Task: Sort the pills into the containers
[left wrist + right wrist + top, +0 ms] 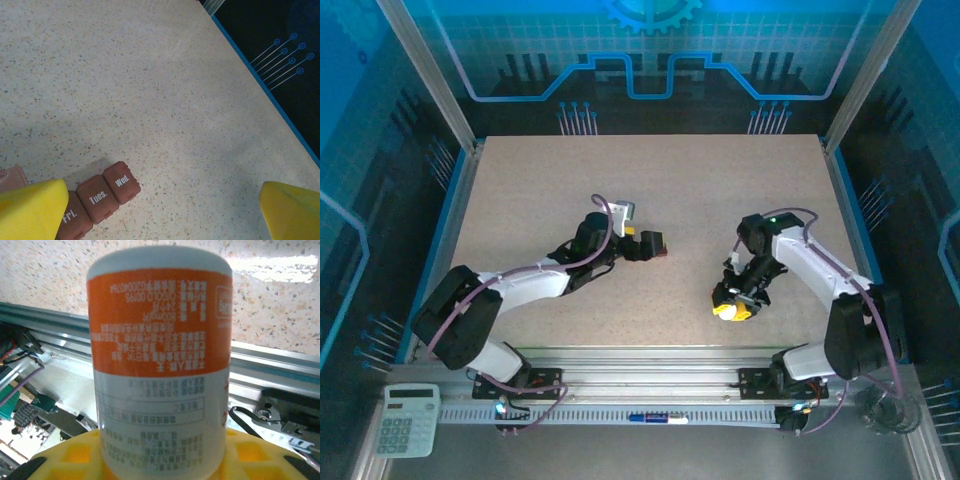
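Top external view, with both wrist views. The left gripper (644, 245) is over the middle of the speckled table (650, 170), its jaws spread wide and holding nothing. In the left wrist view its two yellow fingertips (31, 210) stand far apart with bare tabletop between them.

The pill organiser (102, 195), a reddish-brown strip of closed square compartments, lies flat on the table just beside the fingertip at the left of that view. The lids read "Fri.", "Tues." and "Wed."; the strip's near end is hidden under that fingertip. A pale pink piece (10, 176) lies close by at the frame's edge, too cropped to identify.

The right gripper (732, 306) is near the front of the table, well apart from the organiser, and is clamped on a pill bottle (160, 365). The bottle has an orange band and a white band of small print, which reads upside down in the right wrist view. The bottle blocks most of that view; behind it runs the aluminium rail (45, 320) at the table's near edge.

Off the table, a calculator (406, 420) sits at the near left and a marker pen (656, 417) lies on the front rail.
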`<state>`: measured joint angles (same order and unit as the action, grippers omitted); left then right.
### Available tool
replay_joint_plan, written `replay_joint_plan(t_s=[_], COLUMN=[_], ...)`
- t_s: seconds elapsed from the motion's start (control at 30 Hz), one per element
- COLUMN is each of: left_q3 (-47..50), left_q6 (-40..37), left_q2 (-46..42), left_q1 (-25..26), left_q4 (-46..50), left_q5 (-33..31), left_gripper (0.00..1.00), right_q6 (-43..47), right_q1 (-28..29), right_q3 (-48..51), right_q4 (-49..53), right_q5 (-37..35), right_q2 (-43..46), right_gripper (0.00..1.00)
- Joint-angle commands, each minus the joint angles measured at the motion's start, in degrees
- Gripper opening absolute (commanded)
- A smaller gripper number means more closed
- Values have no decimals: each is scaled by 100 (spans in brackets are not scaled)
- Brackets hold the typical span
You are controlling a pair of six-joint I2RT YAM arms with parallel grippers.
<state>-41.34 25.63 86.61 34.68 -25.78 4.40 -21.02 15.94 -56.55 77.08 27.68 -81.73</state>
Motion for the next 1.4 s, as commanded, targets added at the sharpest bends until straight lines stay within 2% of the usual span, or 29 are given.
replay_joint_plan(t_s=[0.0, 0.63, 1.37], left_q3=[-208, -206, -236], left_q6=[74, -101, -84], left_q2=[74, 103, 103], left_q1=[37, 27, 29], left_q4=[-86, -125, -182], left_q5=[151, 291, 406], left_gripper=[99, 99, 99], right_q6=[318, 919, 941], right_q1=[-84, -130, -138], right_q3=[-205, -1322, -1409], right_q4=[528, 1280, 1099], right_q5=[85, -449, -934], right_q2=[-278, -1976, -2518], right_gripper=[33, 33, 39])
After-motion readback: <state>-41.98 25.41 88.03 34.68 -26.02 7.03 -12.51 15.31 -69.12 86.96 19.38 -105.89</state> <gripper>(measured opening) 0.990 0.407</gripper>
